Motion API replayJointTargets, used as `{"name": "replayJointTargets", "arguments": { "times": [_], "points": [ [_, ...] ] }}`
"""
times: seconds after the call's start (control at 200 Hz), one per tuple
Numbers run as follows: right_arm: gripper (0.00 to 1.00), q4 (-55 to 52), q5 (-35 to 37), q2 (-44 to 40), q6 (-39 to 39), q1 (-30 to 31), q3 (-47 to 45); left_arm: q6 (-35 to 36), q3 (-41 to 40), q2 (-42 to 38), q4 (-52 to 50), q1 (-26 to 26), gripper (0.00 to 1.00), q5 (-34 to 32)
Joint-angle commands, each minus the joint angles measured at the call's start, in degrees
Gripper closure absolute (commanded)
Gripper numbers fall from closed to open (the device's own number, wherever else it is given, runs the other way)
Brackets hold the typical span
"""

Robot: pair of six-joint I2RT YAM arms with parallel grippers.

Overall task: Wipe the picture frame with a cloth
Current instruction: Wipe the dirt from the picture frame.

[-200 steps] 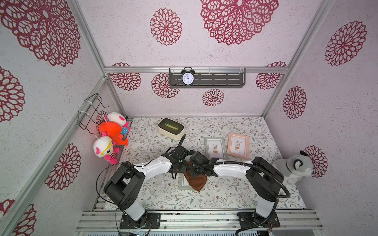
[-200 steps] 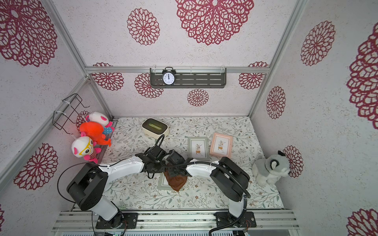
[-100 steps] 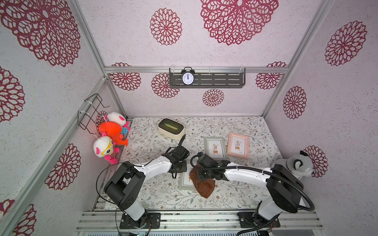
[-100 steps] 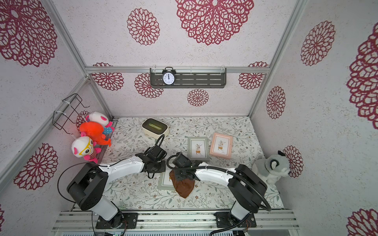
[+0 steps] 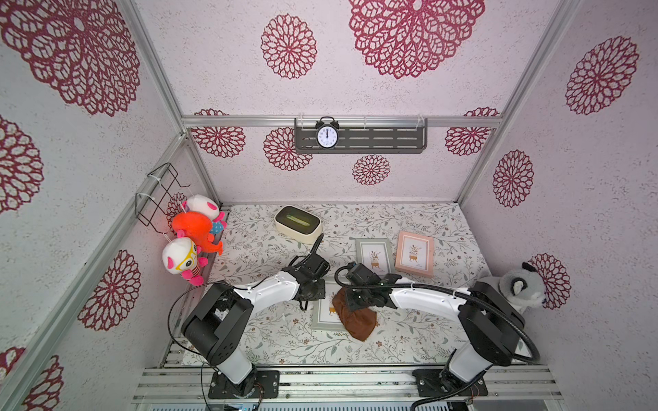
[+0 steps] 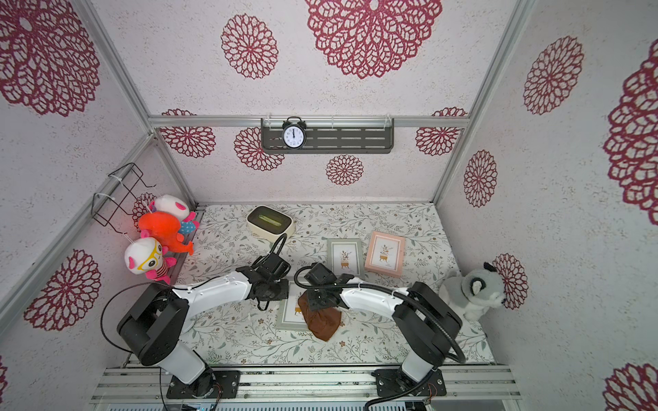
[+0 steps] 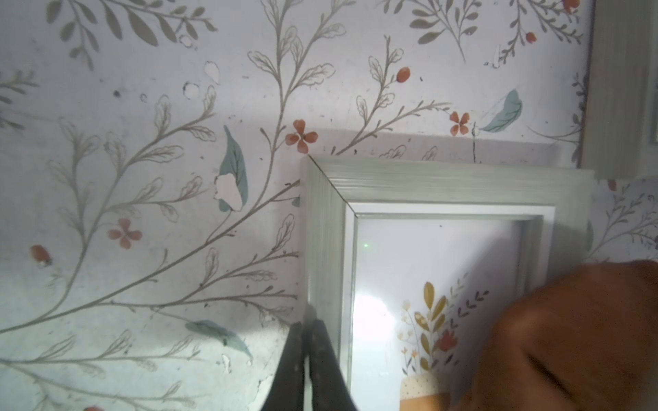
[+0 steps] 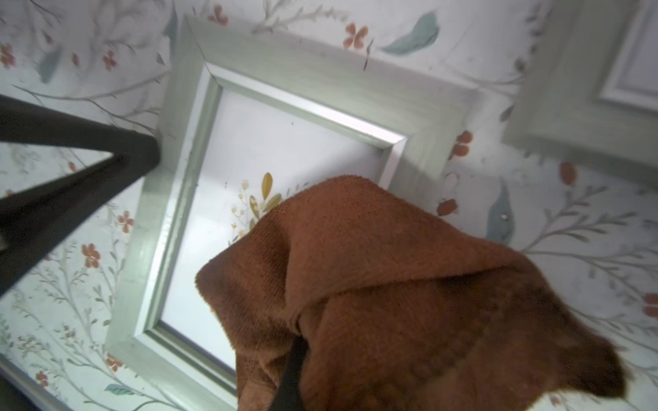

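Wiping seems partway: the right gripper [image 5: 355, 301], clenched on the cloth [image 8: 391, 284], rests it on the frame [image 8: 285, 71] beneath its fingers, while the left gripper [image 7: 307, 334], pinched shut and empty, touches the frame's outer edge, with much of its face likely left.

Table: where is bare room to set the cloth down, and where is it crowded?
Free: the front strip of the table before the near frame; the patch between the toys and the box; the back right corner behind the pink frame. Crowded: the middle, where the left arm and right arm meet over the near frame and cloth.
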Motion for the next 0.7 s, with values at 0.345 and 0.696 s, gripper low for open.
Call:
{"name": "replayJointTargets", "arguments": {
  "times": [0.345,0.696],
  "points": [
    [1.0,3.9,-1.3,12.6,-2.3,1.2,8.0,-0.1,-4.4,8.7,-4.3,-0.3,0.92,3.7],
    [1.0,3.7,-10.0,9.5,-1.8,4.8,3.0,-0.3,-4.2,8.9,-4.8,-0.3,0.92,3.5]
  ]
}}
